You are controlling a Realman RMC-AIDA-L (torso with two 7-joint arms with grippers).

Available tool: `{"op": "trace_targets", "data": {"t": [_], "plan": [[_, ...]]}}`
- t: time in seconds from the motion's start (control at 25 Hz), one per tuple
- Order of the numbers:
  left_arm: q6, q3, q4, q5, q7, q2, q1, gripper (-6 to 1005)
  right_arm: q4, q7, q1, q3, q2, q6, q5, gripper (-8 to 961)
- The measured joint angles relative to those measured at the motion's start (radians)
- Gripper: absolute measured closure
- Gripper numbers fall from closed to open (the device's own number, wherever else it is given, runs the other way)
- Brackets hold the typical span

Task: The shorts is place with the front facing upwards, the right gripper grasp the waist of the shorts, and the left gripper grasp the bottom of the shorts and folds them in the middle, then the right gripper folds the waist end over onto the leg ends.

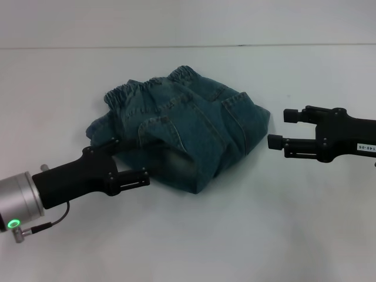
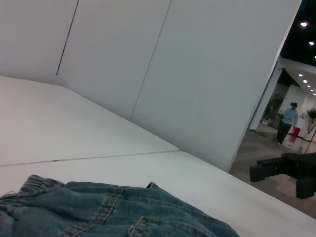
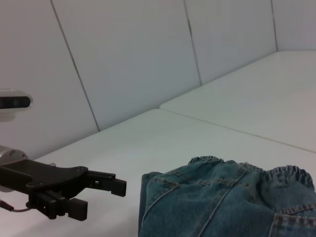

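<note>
The shorts (image 1: 182,132) lie bunched mid-table, waist (image 1: 154,84) toward the far edge. The left end effector (image 1: 130,163), spread, hovers by their near-left side; the right end effector (image 1: 281,129), spread, waits just beside them.

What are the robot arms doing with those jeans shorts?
The robot is folding the shorts. They lie bunched and folded over on the white table, with the ruffled waist along the far edge. The left tool sits right at the near left side of the pile, both fingers clear of the denim. The right tool is open and hovers beside the right side, holding nothing.
</note>
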Motion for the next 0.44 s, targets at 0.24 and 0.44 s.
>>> {"op": "trace_targets", "data": {"t": [0.24,0.44], "plan": [[-0.017,-0.004,0.0,-0.001,0.002,0.0,0.003,50,0.0,0.009,0.007,-0.001,0.0,0.015,0.0,101],[-0.019,-0.004,-0.001,-0.002,0.007,-0.001,0.003,50,0.0,0.011,0.009,-0.003,0.0,0.024,-0.003,101]]}}
